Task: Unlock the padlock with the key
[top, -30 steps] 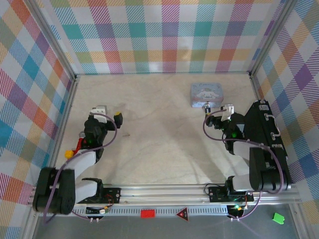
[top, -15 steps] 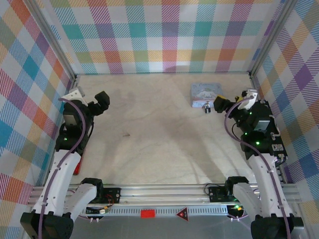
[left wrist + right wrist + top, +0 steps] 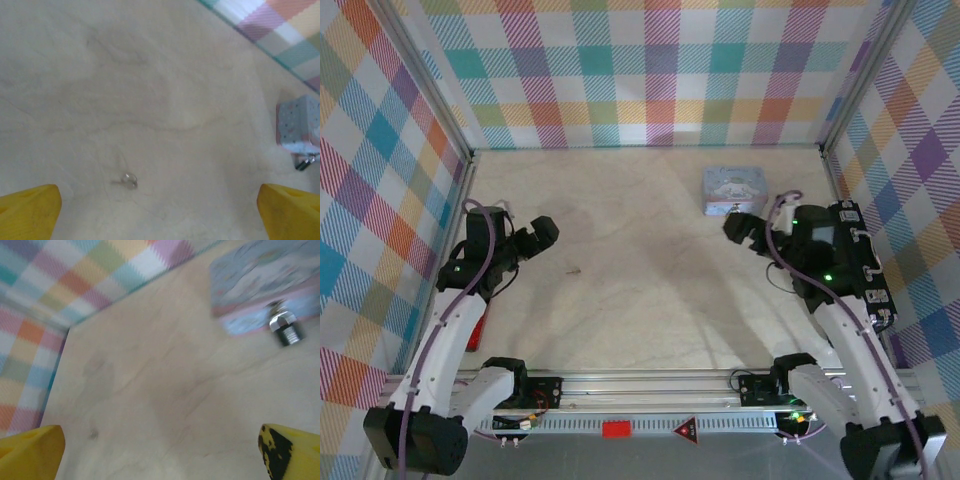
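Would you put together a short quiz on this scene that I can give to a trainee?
1. True or false: the left gripper is shut on the key.
2. Where is the padlock relative to the blue tin? A: on its lid. B: hanging from the clasp on its front. C: inside it.
3. Which is nearer the padlock, the left gripper or the right gripper?

Key: 1 false: its jaws are open and the key lies loose on the table. 2 B. 3 the right gripper.
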`<action>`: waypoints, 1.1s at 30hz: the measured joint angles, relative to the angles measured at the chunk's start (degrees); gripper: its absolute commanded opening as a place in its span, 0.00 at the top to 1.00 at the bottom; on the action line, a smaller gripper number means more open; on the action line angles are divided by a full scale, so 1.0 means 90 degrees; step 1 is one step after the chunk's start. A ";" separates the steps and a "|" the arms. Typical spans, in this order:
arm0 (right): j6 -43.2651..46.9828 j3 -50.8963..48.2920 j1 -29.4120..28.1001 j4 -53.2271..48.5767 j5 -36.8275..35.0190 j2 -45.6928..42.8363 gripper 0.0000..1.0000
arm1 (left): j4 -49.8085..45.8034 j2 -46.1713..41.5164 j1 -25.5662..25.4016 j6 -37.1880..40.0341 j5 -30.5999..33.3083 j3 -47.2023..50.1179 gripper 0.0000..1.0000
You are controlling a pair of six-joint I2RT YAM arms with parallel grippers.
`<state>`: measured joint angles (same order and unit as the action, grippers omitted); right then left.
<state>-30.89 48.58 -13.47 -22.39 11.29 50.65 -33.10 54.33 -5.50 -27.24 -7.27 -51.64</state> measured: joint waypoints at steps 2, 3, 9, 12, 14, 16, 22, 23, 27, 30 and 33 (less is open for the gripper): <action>-0.0027 0.0151 -0.0748 -0.0041 -0.0265 0.0299 0.01 | -0.0085 0.0049 0.0000 -0.0022 -0.0102 -0.0012 0.00; -0.0053 0.0240 -0.1083 -0.0044 -0.0379 0.0481 0.01 | -0.0185 0.0039 0.0000 -0.0019 -0.0095 -0.0044 0.00; -0.0311 0.1129 -0.2754 -0.0024 -0.1083 0.2254 0.00 | -0.0488 -0.0520 0.0002 0.0007 0.0546 -0.0100 0.00; -0.0355 0.1783 -0.3354 -0.0034 -0.1336 0.3327 0.03 | -0.0653 -0.1124 0.0005 0.0022 0.1052 -0.0100 0.00; -0.0359 0.2256 -0.3674 -0.0056 -0.1426 0.4007 0.05 | -0.0716 -0.1574 0.0005 0.0061 0.1399 -0.0100 0.00; -0.0359 0.2703 -0.3910 -0.0129 -0.1484 0.4590 0.07 | -0.0806 -0.1987 0.0005 0.0117 0.1734 -0.0100 0.00; -0.0364 0.4075 -0.4294 -0.0478 -0.1537 0.6071 0.18 | -0.0857 -0.2875 0.0005 0.0126 0.2302 0.0070 0.00; -0.0372 0.4299 -0.4311 -0.0527 -0.1530 0.6305 0.21 | -0.0865 -0.2924 0.0005 0.0124 0.2348 0.0134 0.00; -0.0379 0.5139 -0.4408 -0.0716 -0.1401 0.7235 0.33 | -0.0942 -0.2939 -0.0002 0.0124 0.2441 0.0311 0.00; -0.0359 0.5780 -0.4447 -0.0916 -0.1307 0.7893 0.41 | -0.0981 -0.2951 -0.0017 0.0124 0.2489 0.0376 0.00; -0.0335 0.6399 -0.4507 -0.1129 -0.1207 0.8468 0.48 | -0.0984 -0.2980 -0.0063 0.0124 0.2545 0.0396 0.00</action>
<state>-33.91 106.17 -54.04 -32.56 0.43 126.87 -41.95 27.51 -6.07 -26.13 15.64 -48.07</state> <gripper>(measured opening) 0.559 0.997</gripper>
